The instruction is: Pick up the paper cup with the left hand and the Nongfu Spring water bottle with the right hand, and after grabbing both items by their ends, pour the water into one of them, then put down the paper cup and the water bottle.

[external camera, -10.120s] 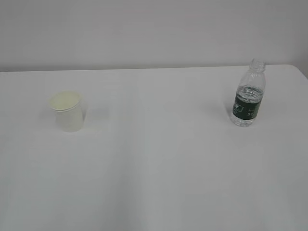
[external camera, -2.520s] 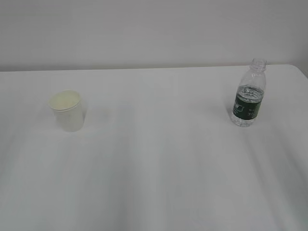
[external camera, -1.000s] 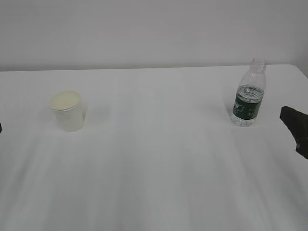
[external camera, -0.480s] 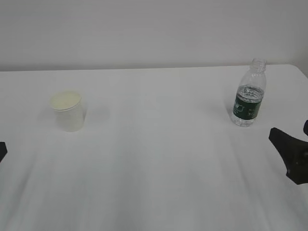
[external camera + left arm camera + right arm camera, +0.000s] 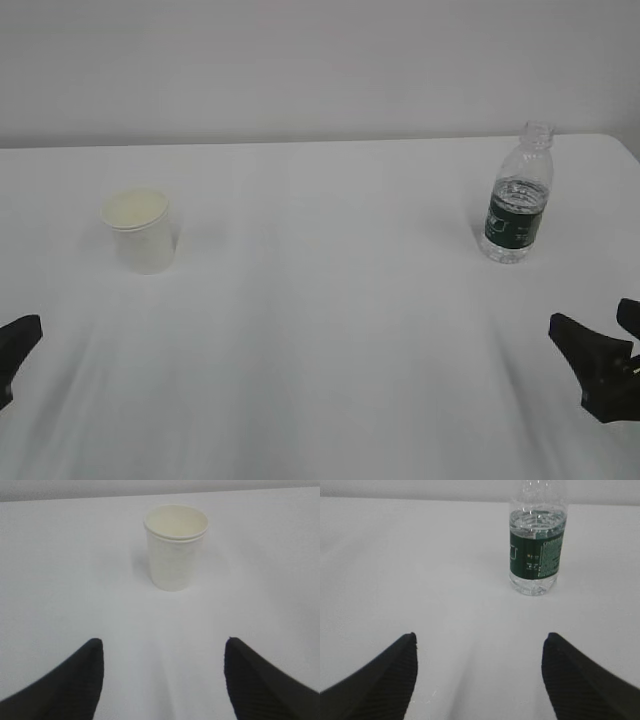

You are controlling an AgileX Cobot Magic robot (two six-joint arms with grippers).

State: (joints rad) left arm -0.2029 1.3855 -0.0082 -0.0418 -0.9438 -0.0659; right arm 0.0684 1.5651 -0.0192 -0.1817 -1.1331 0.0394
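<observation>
White bench (image 5: pixel 320 330) stretches under both my arms. My left hand (image 5: pixel 162 652) hangs low with its fingers (image 5: pixel 75 680) spread wide, holding nothing; the paper cup (image 5: pixel 175 546) stands upright ahead of it, well apart, roughly in line with the gap. My right hand (image 5: pixel 479 647) is likewise spread wide and empty, and the Nongfu Spring water bottle (image 5: pixel 537 544) stands upright ahead of it, a little to the right, uncapped, with water (image 5: pixel 537 525) reaching just above the green label. Cup and bottle stand far apart on the bench.
</observation>
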